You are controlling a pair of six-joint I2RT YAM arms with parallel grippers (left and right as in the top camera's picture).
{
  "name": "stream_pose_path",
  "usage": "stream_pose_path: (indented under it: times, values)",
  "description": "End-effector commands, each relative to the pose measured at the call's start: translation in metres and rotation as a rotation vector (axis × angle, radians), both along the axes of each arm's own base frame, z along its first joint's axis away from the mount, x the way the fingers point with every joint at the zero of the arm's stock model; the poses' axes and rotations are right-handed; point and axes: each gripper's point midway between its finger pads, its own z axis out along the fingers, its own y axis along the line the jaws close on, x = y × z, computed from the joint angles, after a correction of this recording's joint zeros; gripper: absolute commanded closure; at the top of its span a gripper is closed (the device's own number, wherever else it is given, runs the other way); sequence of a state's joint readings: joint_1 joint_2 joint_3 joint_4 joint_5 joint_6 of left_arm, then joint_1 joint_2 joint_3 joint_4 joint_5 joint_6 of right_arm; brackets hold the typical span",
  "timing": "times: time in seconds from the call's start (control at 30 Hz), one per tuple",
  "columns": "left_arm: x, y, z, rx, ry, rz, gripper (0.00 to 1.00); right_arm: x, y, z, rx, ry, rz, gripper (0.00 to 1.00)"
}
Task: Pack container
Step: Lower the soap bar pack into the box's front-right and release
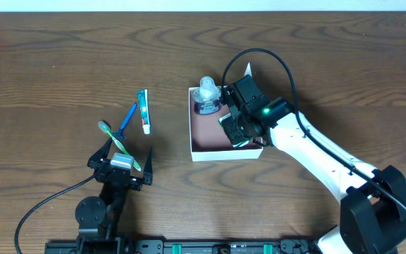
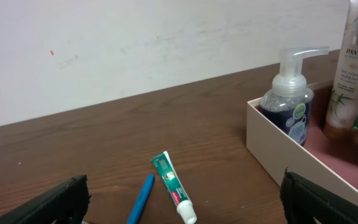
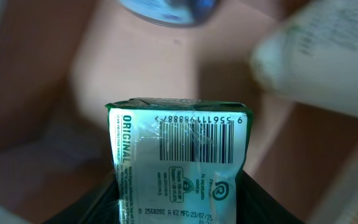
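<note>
The container (image 1: 197, 150) is a square white-walled box with a reddish-brown floor, right of centre; its wall also shows in the left wrist view (image 2: 272, 155). Inside stand a pump soap bottle (image 1: 207, 95) (image 2: 286, 102) and a Pantene bottle (image 2: 347, 74). My right gripper (image 1: 235, 130) is shut on a green wrapped soap bar (image 3: 178, 155) and holds it over the container's floor. My left gripper (image 1: 123, 168) is open and empty near the front edge. A toothpaste tube (image 1: 144, 111) (image 2: 173, 186), a blue razor (image 1: 127, 118) (image 2: 140, 200) and a green toothbrush (image 1: 115, 141) lie on the table ahead of it.
The wooden table (image 1: 62, 63) stretches left and back. A white wall (image 2: 135, 43) lies beyond it in the left wrist view. The right arm's black cable (image 1: 259, 53) loops over the container's far right corner.
</note>
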State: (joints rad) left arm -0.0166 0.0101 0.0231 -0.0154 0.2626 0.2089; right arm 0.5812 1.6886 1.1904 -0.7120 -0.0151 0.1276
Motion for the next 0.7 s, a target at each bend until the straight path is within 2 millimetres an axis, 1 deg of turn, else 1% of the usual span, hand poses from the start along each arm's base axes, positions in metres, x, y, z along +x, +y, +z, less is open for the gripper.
stream_pose_path:
  times: [0.0, 0.07, 0.13, 0.2, 0.23, 0.37, 0.53, 0.67]
  values:
    - [-0.0006, -0.0007, -0.0160, -0.005, 0.048, -0.006, 0.02, 0.0110, -0.0132, 0.0049, -0.078, -0.062, -0.068, 0.59]
    - [-0.0006, -0.0007, -0.0160, -0.005, 0.048, -0.006, 0.02, 0.0102, -0.0137, 0.0046, -0.080, -0.058, -0.067, 0.54]
    - [-0.0006, -0.0007, -0.0160, -0.005, 0.048, -0.006, 0.02, 0.0099, -0.0139, 0.0044, -0.081, -0.057, -0.067, 0.44]
    - [-0.0006, -0.0007, -0.0160, -0.005, 0.048, -0.006, 0.02, 0.0096, -0.0141, 0.0043, -0.082, -0.056, -0.067, 0.30]
    - [-0.0006, -0.0007, -0.0160, -0.005, 0.048, -0.006, 0.02, 0.0096, -0.0141, 0.0043, -0.082, -0.056, -0.067, 0.25]
    - [-0.0006, -0.0007, -0.0160, -0.005, 0.048, -0.006, 0.02, 0.0094, -0.0142, 0.0042, -0.083, -0.055, -0.067, 0.21]
    - [-0.0006, -0.0007, -0.0160, -0.005, 0.048, -0.006, 0.02, 0.0082, -0.0149, 0.0037, -0.086, -0.050, -0.066, 0.20]
    - [-0.0006, -0.0007, -0.0160, -0.005, 0.048, -0.006, 0.02, 0.0018, -0.0069, 0.0053, -0.050, -0.025, -0.040, 0.18]
